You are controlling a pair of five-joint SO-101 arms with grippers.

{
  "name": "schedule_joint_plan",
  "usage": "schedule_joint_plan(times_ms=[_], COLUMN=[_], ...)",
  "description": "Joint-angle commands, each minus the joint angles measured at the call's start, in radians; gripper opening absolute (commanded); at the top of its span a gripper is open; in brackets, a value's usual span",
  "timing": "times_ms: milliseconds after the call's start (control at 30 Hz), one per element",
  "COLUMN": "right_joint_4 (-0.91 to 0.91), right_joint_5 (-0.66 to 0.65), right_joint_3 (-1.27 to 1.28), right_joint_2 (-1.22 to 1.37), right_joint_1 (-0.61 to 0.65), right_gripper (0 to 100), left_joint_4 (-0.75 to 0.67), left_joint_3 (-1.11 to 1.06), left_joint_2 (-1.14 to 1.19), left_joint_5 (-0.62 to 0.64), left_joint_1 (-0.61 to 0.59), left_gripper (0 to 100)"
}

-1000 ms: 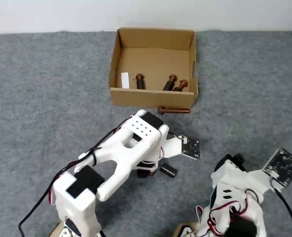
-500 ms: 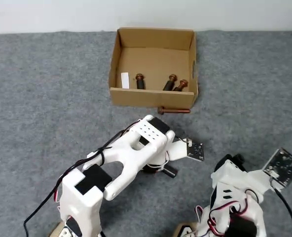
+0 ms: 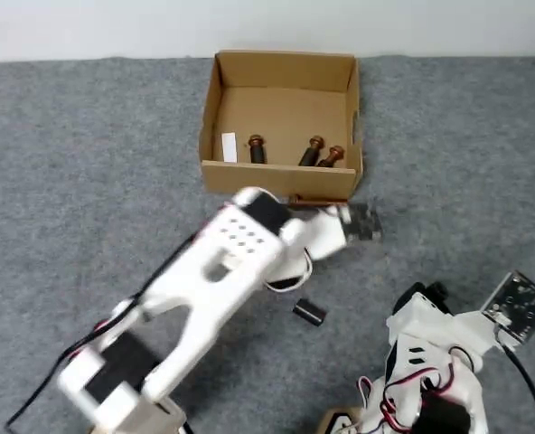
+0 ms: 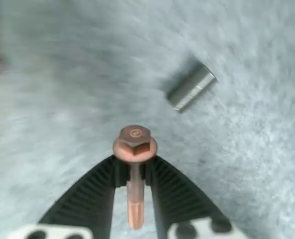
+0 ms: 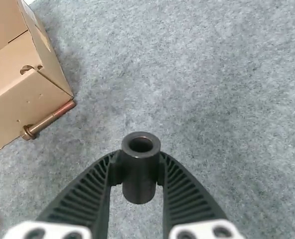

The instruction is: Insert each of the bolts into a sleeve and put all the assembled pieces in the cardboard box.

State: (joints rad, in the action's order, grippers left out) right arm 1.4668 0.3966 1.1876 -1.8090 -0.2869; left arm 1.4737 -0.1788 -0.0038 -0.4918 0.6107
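From above, the cardboard box (image 3: 281,61) sits at upper centre with three finished pieces (image 3: 313,150) inside. The left arm (image 3: 240,244) crosses mid-frame, smeared, so its tip is probably just below the box. A loose sleeve (image 3: 309,312) lies on the carpet at lower centre. In the left wrist view, the left gripper (image 4: 134,167) is clamped on a bolt (image 4: 135,147) just under its head. In the right wrist view, the right gripper (image 5: 137,162) pinches a second sleeve (image 5: 139,186), bore outward, and a spare bolt (image 5: 48,121) lies against the box at left. The mating likely needs shank and bore on one line before a slow push.
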Motion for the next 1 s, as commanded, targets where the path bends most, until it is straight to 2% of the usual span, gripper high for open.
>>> schedule_joint_plan(times_ms=[0,100,300,433,700,967], right_joint_4=[-0.027,-0.025,-0.019,-0.019,-0.030,-0.031], right_joint_5=[-0.011,-0.012,-0.012,-0.012,-0.011,-0.052], right_joint_3=[-0.011,-0.012,-0.037,-0.038,-0.038,-0.035], right_joint_2=[-0.005,-0.005,-0.007,-0.007,-0.007,-0.002], right_joint_1=[-0.005,0.008,0.127,0.223,0.430,0.627], right_gripper=[0.8,0.8,0.8,0.8,0.8,0.8], left_joint_4=[0.011,0.011,0.015,-0.009,-0.307,-0.577], left_joint_3=[-0.041,-0.125,-0.206,-0.285,-0.585,-0.880], left_joint_2=[-0.236,-0.367,-0.601,-0.740,-1.106,-1.547], left_joint_5=[0.031,0.091,0.427,0.552,0.736,0.809], left_joint_1=[-0.044,-0.083,-0.167,-0.206,-0.258,-0.252], left_gripper=[1,1,1,1,1,1])
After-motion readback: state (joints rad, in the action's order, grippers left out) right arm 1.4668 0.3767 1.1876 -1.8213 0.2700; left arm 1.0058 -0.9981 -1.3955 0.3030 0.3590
